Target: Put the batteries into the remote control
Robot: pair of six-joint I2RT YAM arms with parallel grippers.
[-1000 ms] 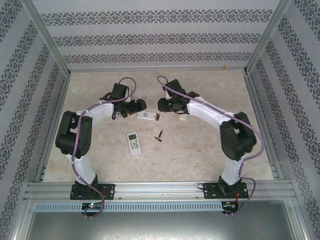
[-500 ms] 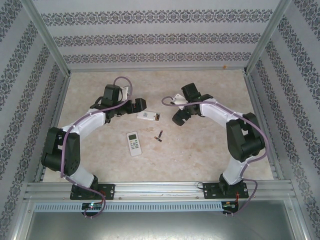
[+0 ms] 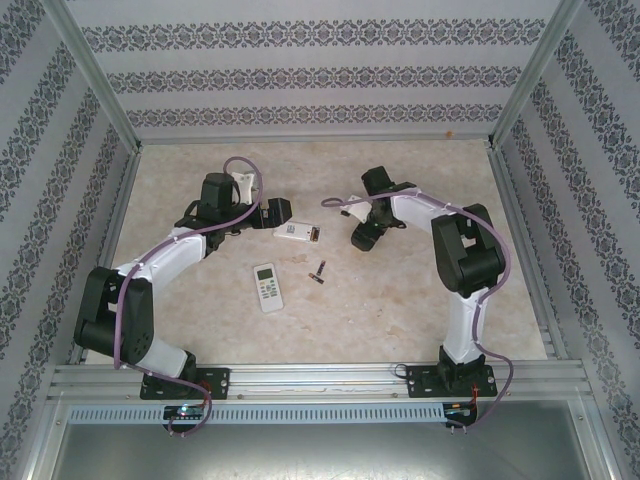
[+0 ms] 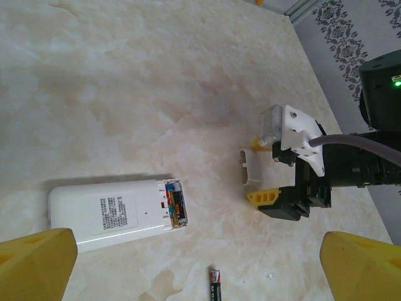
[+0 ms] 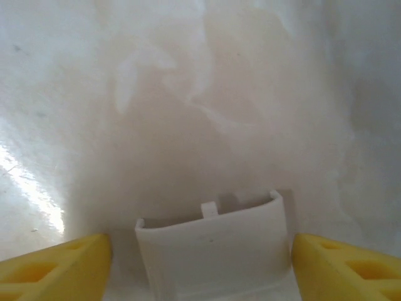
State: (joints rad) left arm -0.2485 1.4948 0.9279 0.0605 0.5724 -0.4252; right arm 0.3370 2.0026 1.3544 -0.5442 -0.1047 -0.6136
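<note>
1. The left claw (image 3: 274, 212) hangs high over the table (image 3: 400, 300), at the left side.
2. Its two yellow fingers (image 4: 34, 266) are spread wide apart. They hold nothing.
3. A white remote (image 4: 116, 213) lies flat on the table, just beside the left claw. Its back faces up.
4. The battery slot (image 4: 175, 210) at one end of the remote has no lid on it. Something dark and red sits inside the slot. It looks like a battery, but I cannot tell for sure.
5. The loose batteries (image 3: 320, 270) lie on the bare table, near the open end of the remote. They do not touch it. No claw holds them.
6. The left wrist camera sees one battery (image 4: 215, 283) lying on the table below the open slot.
7. The small white lid (image 5: 213, 251) lies flat on the table, apart from the remote.
8. The right claw (image 3: 361, 238) is down low over the lid.
9. Its yellow fingers (image 5: 59, 266) are spread, one on each side of the lid. There is a gap on one side. On the other side I cannot tell if the finger touches it.
10. A second remote (image 3: 267, 287) lies nearer the arm bases, with its buttons up. No claw is near it.
</note>
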